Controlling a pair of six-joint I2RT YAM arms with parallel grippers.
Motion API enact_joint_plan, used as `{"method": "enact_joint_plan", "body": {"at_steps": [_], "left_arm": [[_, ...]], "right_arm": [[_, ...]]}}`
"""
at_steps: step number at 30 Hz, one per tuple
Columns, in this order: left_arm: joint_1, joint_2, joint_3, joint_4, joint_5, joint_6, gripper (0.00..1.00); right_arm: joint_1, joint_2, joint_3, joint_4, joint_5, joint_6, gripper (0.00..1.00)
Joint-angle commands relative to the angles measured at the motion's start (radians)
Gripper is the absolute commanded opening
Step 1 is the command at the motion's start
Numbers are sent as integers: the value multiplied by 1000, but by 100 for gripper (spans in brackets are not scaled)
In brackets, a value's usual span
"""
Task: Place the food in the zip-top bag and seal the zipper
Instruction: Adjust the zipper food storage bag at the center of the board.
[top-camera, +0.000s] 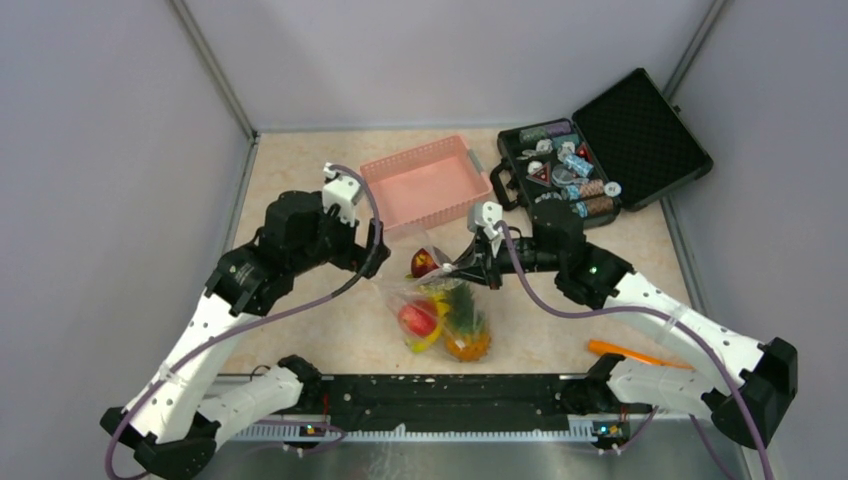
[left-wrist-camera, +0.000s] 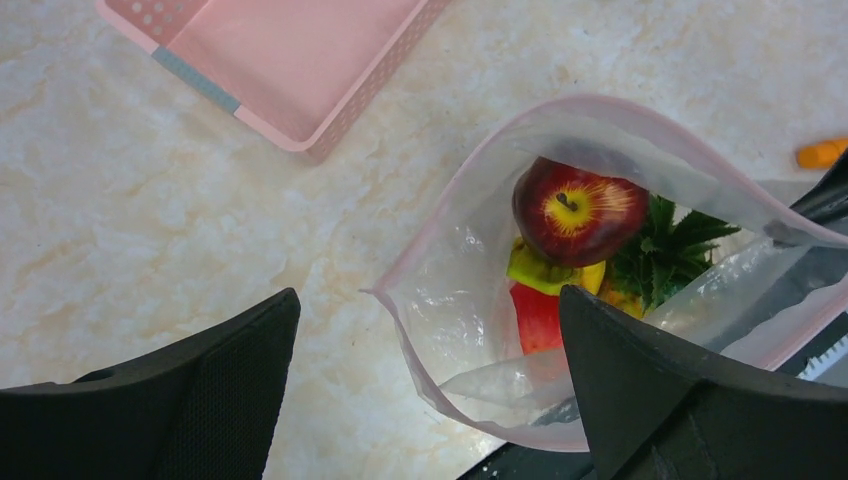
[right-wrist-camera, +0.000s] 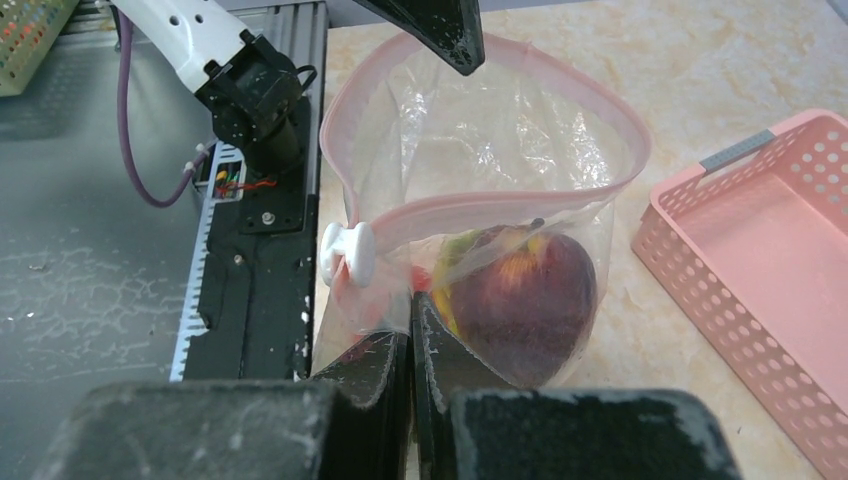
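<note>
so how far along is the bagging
Done: the apple, banana, pineapple and a red fruit all sit inside the bag. In hand: the right gripper is shut on the bag's wall just below the mouth, and the left gripper hangs open over the mouth. Left: the zipper gapes wide, so sealing is not yet done.

From where you sit, take the zip-top bag (top-camera: 440, 305) on the table (top-camera: 310, 335) as your marker. In it lie the pineapple (top-camera: 466, 335), the banana bunch (left-wrist-camera: 540, 272) and two round fruits, one at the far-end mouth (top-camera: 424, 263) and one deeper in (top-camera: 418, 318). Just behind the bag sits the basket (top-camera: 425, 190), behind and to its right the open case (top-camera: 640, 120), and well to its right, nearer you, the stick (top-camera: 630, 352).
</note>
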Motion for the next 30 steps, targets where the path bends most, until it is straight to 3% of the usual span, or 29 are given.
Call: {"method": "enact_joint_plan", "body": {"at_steps": [1, 6, 11, 20, 22, 26, 30], "left_arm": [[12, 65, 25, -71, -14, 24, 98], [30, 120, -4, -19, -1, 19, 93], [46, 145, 0, 46, 40, 28, 76], [116, 107, -3, -10, 113, 48, 15], [125, 86, 1, -23, 80, 48, 6], [134, 66, 47, -76, 17, 55, 3], [135, 59, 88, -132, -30, 79, 6]], "right_arm": [[-11, -37, 42, 32, -19, -24, 0], [-11, -55, 46, 22, -45, -38, 0], [-11, -67, 35, 26, -36, -37, 0], [-21, -109, 18, 40, 102, -49, 0], [-29, -122, 9, 61, 133, -46, 0], [-46, -143, 4, 89, 151, -30, 0], [-48, -160, 0, 94, 161, -32, 0]]}}
